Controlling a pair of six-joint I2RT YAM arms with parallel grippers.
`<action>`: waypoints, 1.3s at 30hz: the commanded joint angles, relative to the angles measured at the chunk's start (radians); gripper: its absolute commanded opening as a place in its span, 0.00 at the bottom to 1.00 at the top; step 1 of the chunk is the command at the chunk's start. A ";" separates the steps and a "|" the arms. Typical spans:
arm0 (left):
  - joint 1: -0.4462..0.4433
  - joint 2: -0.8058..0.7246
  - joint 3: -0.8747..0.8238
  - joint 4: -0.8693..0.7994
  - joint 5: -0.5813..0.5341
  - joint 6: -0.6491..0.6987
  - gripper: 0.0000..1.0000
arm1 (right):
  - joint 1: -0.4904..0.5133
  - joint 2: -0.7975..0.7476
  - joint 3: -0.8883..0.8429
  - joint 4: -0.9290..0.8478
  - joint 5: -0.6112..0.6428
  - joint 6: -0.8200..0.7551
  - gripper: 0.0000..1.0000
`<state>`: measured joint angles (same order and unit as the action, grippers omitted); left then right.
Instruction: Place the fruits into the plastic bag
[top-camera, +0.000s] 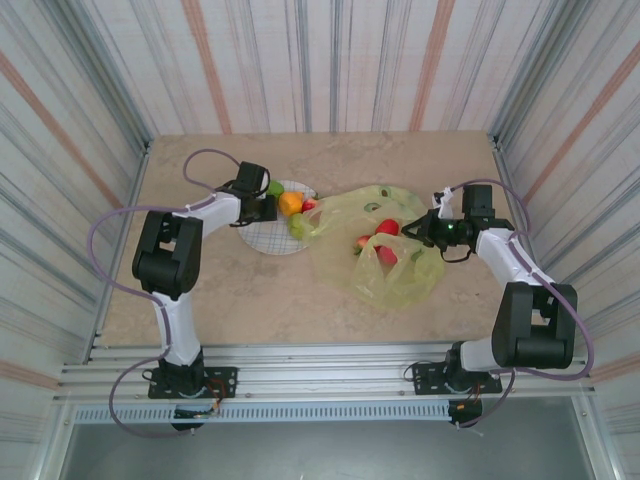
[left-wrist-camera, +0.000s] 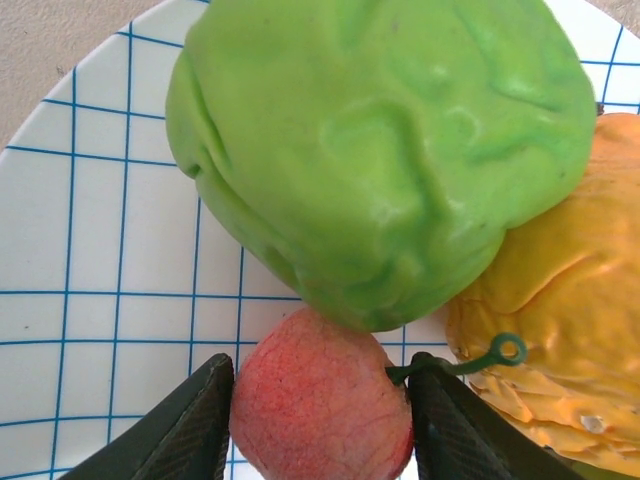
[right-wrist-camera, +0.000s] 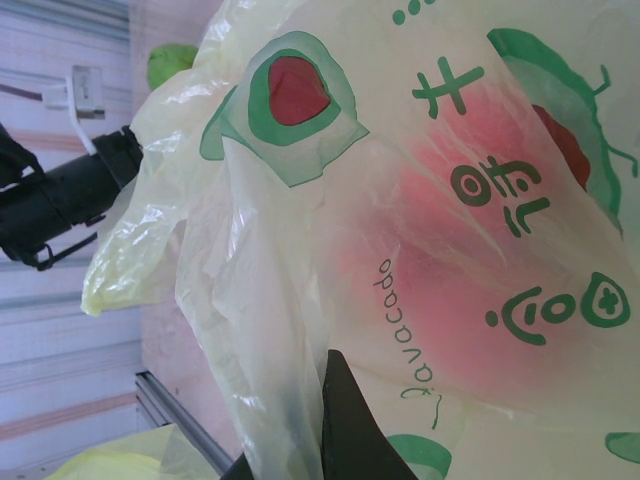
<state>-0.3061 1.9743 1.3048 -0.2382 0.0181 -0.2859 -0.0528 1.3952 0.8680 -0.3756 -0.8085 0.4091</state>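
A pink peach (left-wrist-camera: 320, 400) lies on the white plate (left-wrist-camera: 90, 250), pressed against a big green fruit (left-wrist-camera: 380, 150) and beside an orange (left-wrist-camera: 560, 320). My left gripper (left-wrist-camera: 320, 420) has a finger against each side of the peach. From above, the left gripper (top-camera: 268, 205) is over the plate (top-camera: 262, 240), next to the orange (top-camera: 290, 203) and green fruits (top-camera: 297, 228). The yellow-green plastic bag (top-camera: 400, 280) lies at centre right with red fruits (top-camera: 387, 228) inside. My right gripper (top-camera: 425, 228) is shut on the bag's edge (right-wrist-camera: 270, 330), and a red fruit (right-wrist-camera: 450, 260) shows through the film.
The plate sits at the table's back centre-left, touching the bag's left end. Striped walls close in the table on three sides. A metal rail (top-camera: 320, 365) runs along the near edge. Bare tabletop (top-camera: 250, 300) lies in front of the plate.
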 joint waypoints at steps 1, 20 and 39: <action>0.015 -0.043 -0.036 -0.002 0.007 -0.004 0.48 | -0.004 0.007 0.007 -0.025 0.003 -0.024 0.00; -0.182 -0.632 -0.325 0.136 0.099 -0.039 0.46 | -0.004 0.011 0.019 -0.025 0.001 -0.024 0.00; -0.515 -0.231 -0.081 0.082 0.083 0.179 0.47 | -0.002 0.011 0.028 -0.029 -0.001 -0.025 0.00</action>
<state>-0.8242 1.6993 1.1557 -0.1181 0.1173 -0.1524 -0.0528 1.3952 0.8680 -0.3904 -0.8085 0.4091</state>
